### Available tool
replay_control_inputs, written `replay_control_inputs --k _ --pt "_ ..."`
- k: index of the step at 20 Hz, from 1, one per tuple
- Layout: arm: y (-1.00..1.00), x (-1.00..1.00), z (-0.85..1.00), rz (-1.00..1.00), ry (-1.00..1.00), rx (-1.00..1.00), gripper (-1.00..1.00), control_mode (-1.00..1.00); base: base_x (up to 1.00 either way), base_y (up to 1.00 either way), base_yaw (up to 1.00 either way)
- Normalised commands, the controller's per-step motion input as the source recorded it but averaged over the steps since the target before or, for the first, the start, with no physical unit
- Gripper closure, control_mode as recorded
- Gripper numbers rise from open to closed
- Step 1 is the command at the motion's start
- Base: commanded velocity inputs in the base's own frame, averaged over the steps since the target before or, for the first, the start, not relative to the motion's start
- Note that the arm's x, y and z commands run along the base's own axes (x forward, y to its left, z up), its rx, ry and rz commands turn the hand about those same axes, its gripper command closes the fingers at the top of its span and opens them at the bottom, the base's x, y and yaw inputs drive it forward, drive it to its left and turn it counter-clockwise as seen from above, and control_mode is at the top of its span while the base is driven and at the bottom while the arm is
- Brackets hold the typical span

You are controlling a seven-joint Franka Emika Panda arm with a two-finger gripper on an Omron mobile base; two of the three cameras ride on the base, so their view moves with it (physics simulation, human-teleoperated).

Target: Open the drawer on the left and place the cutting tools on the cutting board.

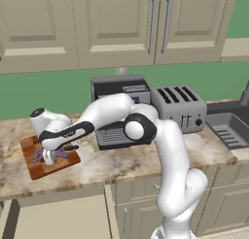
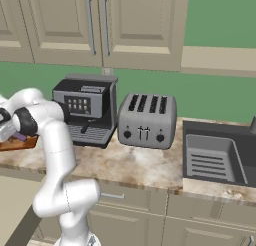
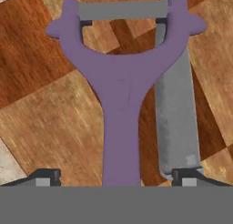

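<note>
A: How do the jaws of the gripper (image 3: 117, 175) stand?

B: Spread wide. In the hand view the two dark finger tips (image 3: 43, 176) rise far apart at the bottom, one to each side, and the purple cutting tool (image 3: 122, 91) runs up between them with bare board showing on both sides of its stem. Neither tip presses on it, so nothing is pinched.

A: What is the tool like up close?

B: A Y-shaped purple handle, its fork holding a grey crossbar at the top. Next to it lies a flat grey blade (image 3: 175, 118), partly under one arm of the fork; its lower end comes close to the right-hand tip, and I cannot tell whether they touch.

A: And where does that lie?

B: On the cutting board (image 1: 48, 165), the checkered wooden one at the left end of the marble counter (image 1: 146, 160). From the left base view the gripper (image 1: 47, 157) hangs low over the board, with purple showing beside it.

A: The drawer?

B: The drawer (image 1: 58, 218) stands pulled out below the counter edge at the lower left.

A: Anything else nearby?

B: A coffee machine (image 2: 85, 110) behind the arm, a toaster (image 2: 147, 121) beside that, and a sink (image 2: 217, 152) further right.
</note>
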Motion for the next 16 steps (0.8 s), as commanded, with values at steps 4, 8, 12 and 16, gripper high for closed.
replay_control_inputs --k 4,8,12,16 --pt "-0.12 -0.21 0.43 0.00 0.00 0.06 -1.00 -1.00 0.00 0.00 0.00" --pt "-0.19 -0.21 0.43 0.00 0.00 0.09 -1.00 -1.00 0.00 0.00 0.00" --pt "-0.27 -0.34 0.26 0.00 0.00 0.11 -1.00 -1.00 0.00 0.00 0.00" --pt "-0.36 -0.43 0.14 0.00 -0.06 0.10 -1.00 -1.00 0.00 0.00 0.00"
